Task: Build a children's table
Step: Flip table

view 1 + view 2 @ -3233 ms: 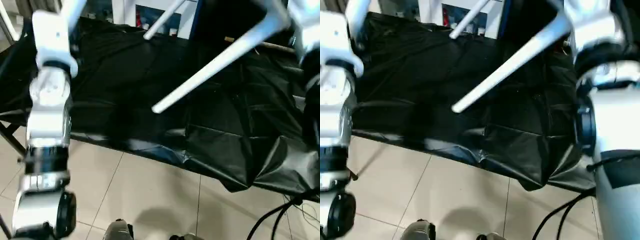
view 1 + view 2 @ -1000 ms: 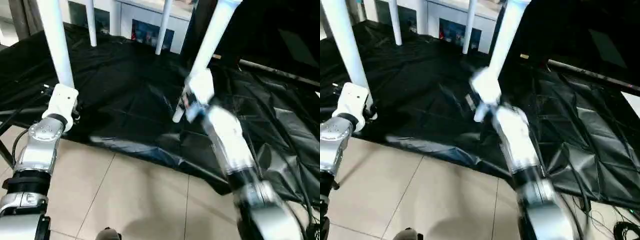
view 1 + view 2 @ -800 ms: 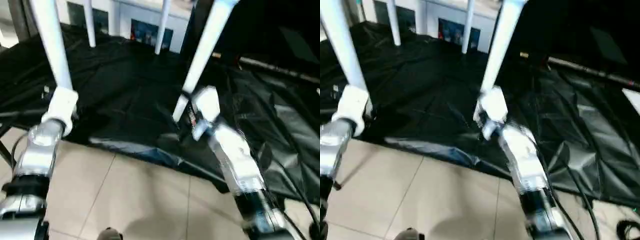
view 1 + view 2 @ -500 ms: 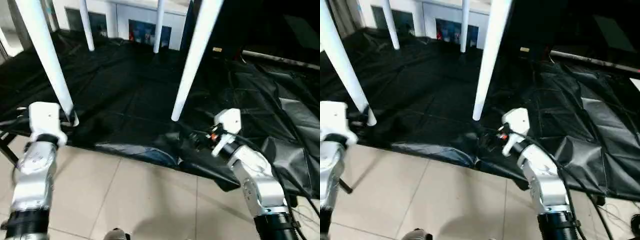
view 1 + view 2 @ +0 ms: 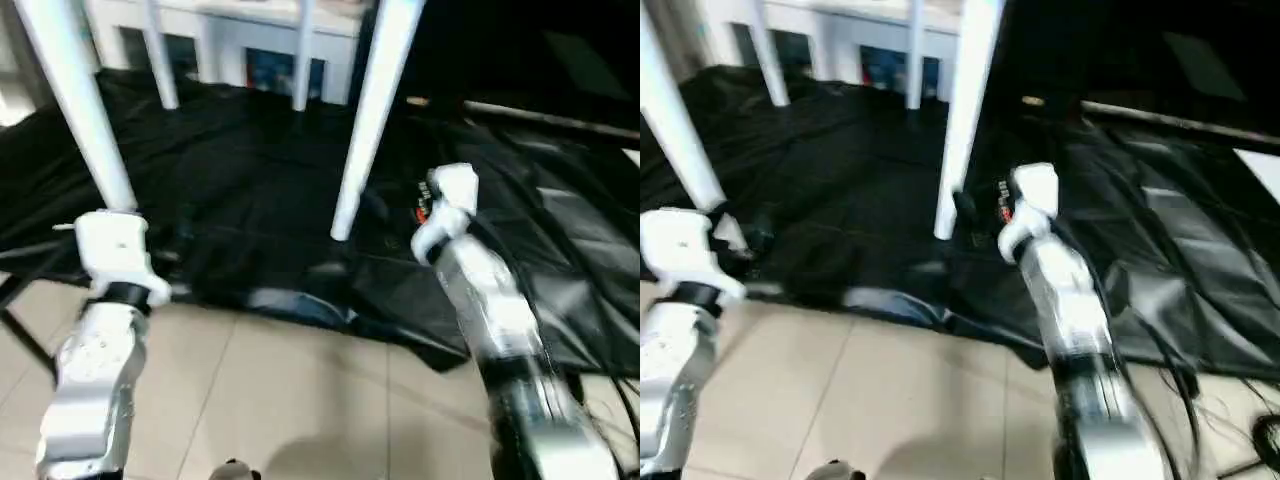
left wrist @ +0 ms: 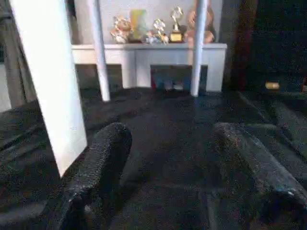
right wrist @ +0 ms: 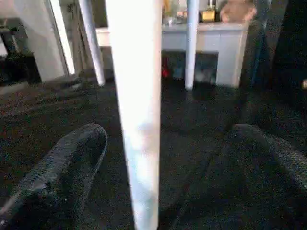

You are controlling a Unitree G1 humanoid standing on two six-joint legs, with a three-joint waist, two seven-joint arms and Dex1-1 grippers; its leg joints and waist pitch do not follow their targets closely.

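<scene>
While table legs point(image 5: 372, 120) stand on black cloth point(image 5: 250, 200), L gripper point(image 6: 168, 158) & R gripper point(image 7: 163, 163) gape, gripping nothing.

You see four plain white legs point(image 5: 372, 110) over a table point(image 5: 250, 190) draped in glossy black cloth; your forearms point(image 5: 490, 300) are silver with white wrist housings; the gripper fingers point(image 6: 103, 153) are black and finely grained; the floor point(image 5: 290, 390) is pale beige tile.

Black cloth point(image 5: 250, 200) drapes the work table across mid-frame; pale tiled floor point(image 5: 290, 390) below; white sideboard point(image 6: 144, 52) with trophies point(image 6: 144, 28) up top.
</scene>
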